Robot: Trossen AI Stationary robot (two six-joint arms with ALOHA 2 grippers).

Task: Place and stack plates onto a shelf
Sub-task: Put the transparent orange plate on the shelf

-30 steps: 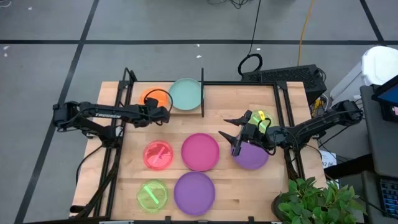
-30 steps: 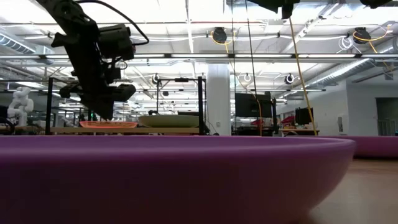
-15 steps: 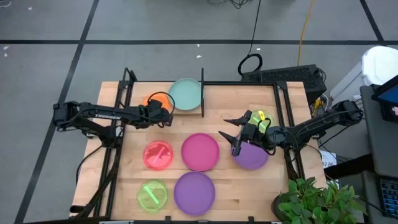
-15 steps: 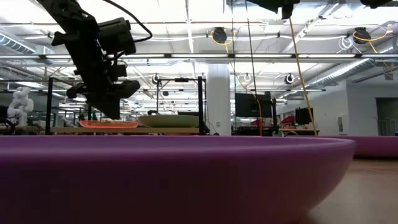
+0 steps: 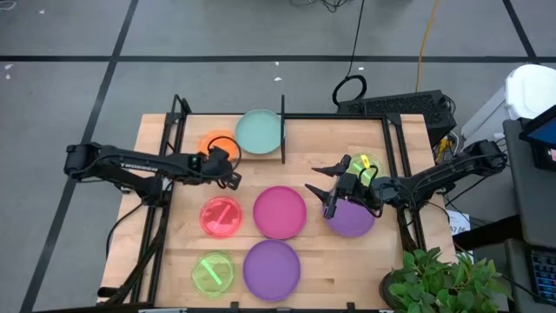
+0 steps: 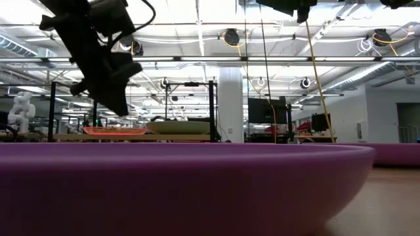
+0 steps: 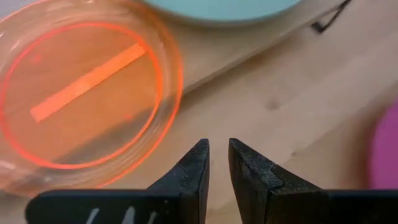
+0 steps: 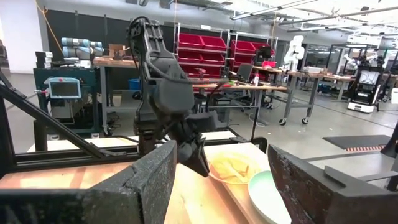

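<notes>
Two plates rest flat on the shelf (image 5: 186, 139) at the table's far edge: a translucent orange plate (image 5: 215, 143) and a pale teal plate (image 5: 259, 130) beside the black post (image 5: 282, 117). My left gripper (image 5: 229, 172) hangs slightly open above bare tabletop, just on the near side of the orange plate (image 7: 81, 99), touching nothing. My right gripper (image 5: 324, 191) waits open above the left rim of a purple plate (image 5: 352, 219). On the tabletop lie a red plate (image 5: 220, 216), a magenta plate (image 5: 280, 211), a neon-green plate (image 5: 212, 271) and a second purple plate (image 5: 271, 269).
Another neon-green plate (image 5: 365, 163) shows beside the right arm's wrist. Black frame rails (image 5: 395, 148) run along the table's left and right sides. A potted plant (image 5: 434, 278) stands at the near right corner. Bare wood lies between the shelf and the magenta plate.
My left gripper has drawn back from the orange plate on the shelf toward the table's near side and has risen above shelf height. The orange plate stays flat on the shelf next to the teal one. The right arm has kept still.
</notes>
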